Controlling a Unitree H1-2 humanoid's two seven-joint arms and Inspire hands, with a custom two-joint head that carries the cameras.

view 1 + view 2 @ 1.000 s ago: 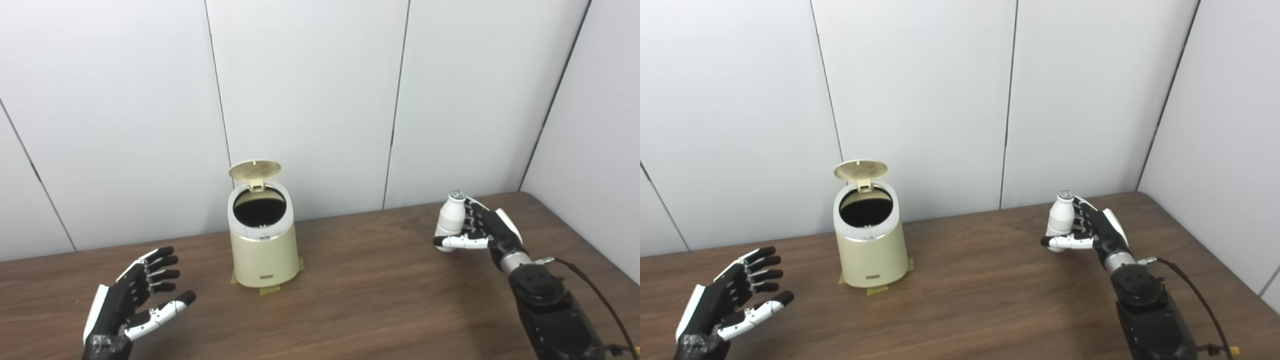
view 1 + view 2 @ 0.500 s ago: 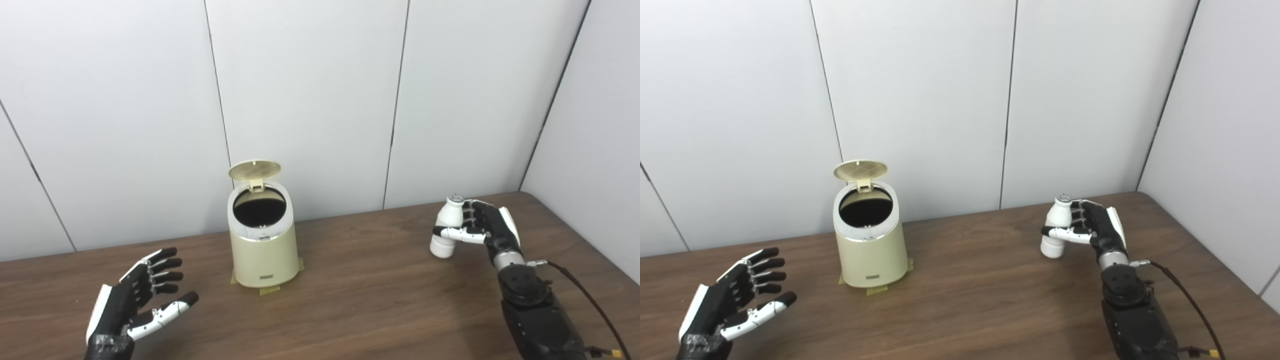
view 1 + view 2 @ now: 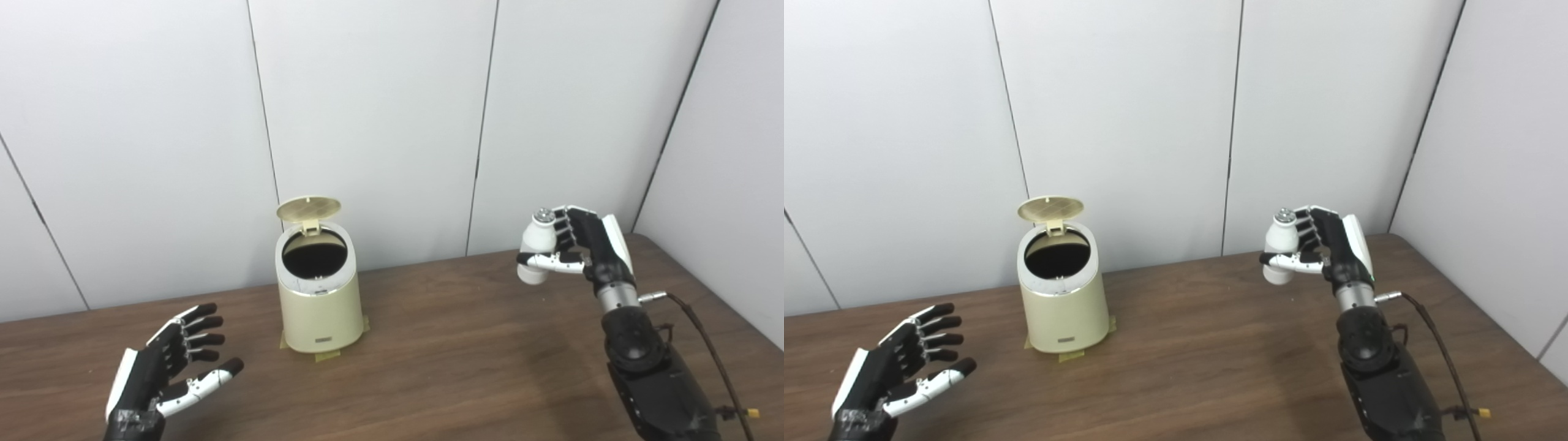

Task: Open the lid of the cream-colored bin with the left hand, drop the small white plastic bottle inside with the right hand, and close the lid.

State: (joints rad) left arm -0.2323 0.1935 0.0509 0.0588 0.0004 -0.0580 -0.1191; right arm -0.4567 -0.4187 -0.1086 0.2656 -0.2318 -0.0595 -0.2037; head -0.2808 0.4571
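The table (image 3: 441,343) is dark wood-grain with a matt sheen. The cream bin (image 3: 318,306) looks like smooth plastic with a glossier white rim. The bottle (image 3: 534,257) is smooth white plastic with a metallic-looking cap.

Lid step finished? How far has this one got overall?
Done: the round cream lid stands open above the cream-colored cylindrical bin. In hand: the right robot hand holds the small white plastic bottle clear of the brown wooden table, off to the bin's right. Left: drop it in, close the lid. The left robot hand waits open.
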